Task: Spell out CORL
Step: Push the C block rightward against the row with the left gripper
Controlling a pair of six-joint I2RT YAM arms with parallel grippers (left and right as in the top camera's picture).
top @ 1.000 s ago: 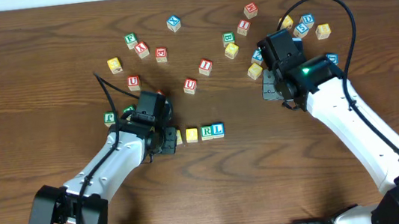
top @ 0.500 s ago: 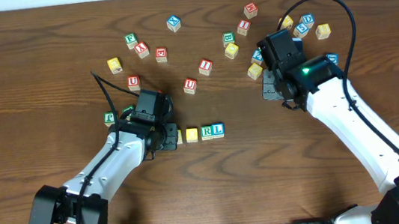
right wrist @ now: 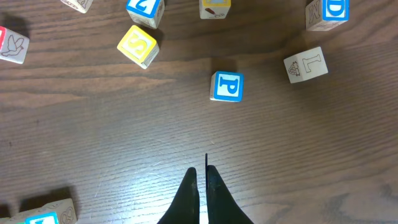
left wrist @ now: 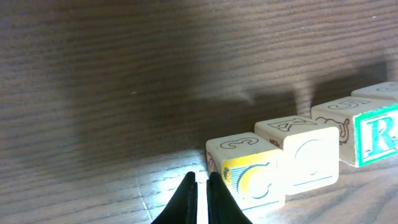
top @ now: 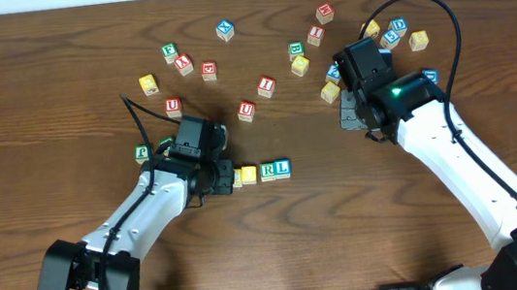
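Left gripper: pressed together, beside yellow-faced wooden C cube.
Right gripper: likewise, empty.
Overhead: I barely see that cube.

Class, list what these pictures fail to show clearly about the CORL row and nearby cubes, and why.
- Overhead: C cube mostly under the left gripper, letter unreadable.
- Overhead: O cube letter too small to read.
- Left wrist: L cube cut by the right edge, only a sliver shows.
- Right wrist: bottom-left cube cut by the lower edge, letter unclear.
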